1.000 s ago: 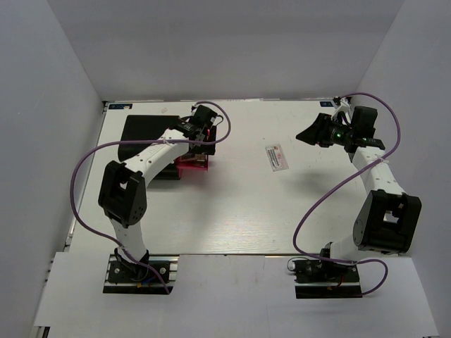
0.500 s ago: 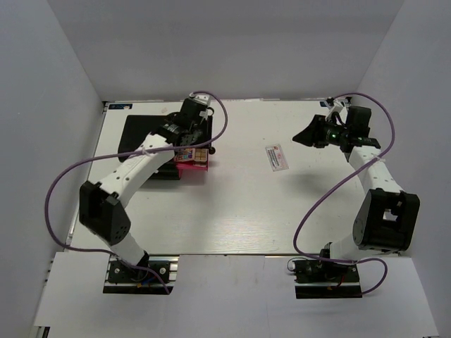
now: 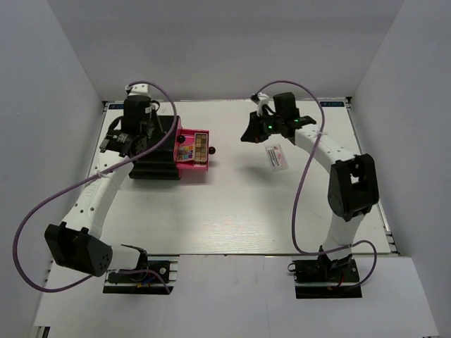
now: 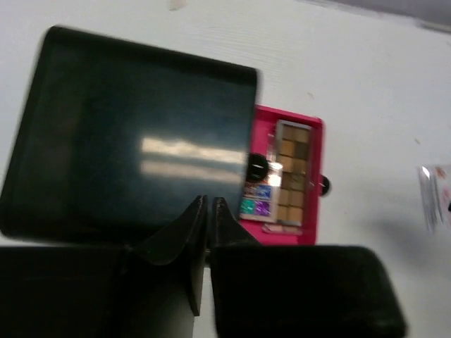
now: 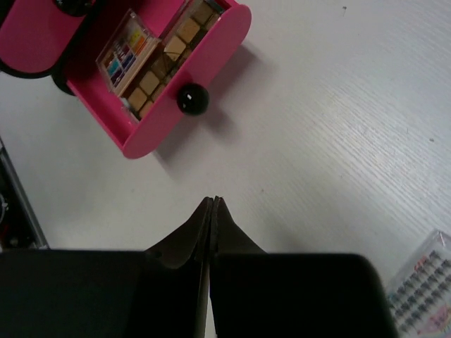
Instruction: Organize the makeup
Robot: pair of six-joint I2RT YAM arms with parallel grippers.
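The pink drawer [image 3: 204, 166] stands pulled out of the black box [image 3: 151, 169]. In it lie the long brown eyeshadow palette [image 5: 169, 55] and the multicoloured square palette [image 5: 124, 51]; both also show in the left wrist view, the brown palette [image 4: 292, 173] and the multicoloured one [image 4: 255, 203]. The white red-printed packet [image 3: 277, 157] lies flat on the table to the drawer's right. My left gripper [image 4: 210, 201] hovers over the box top, shut and empty. My right gripper [image 5: 213, 201] hangs above bare table between drawer and packet, shut on nothing.
The drawer's black knob [image 5: 192, 98] points toward my right gripper. A second pink drawer front [image 5: 28, 35] shows beside it. The packet's corner [image 5: 423, 285] lies close at the right of the right gripper. White walls close in the table at the back and sides.
The left arm has pulled back from the drawer to the back left over the box and closed its jaws. The right arm has swung left toward the drawer and shut.
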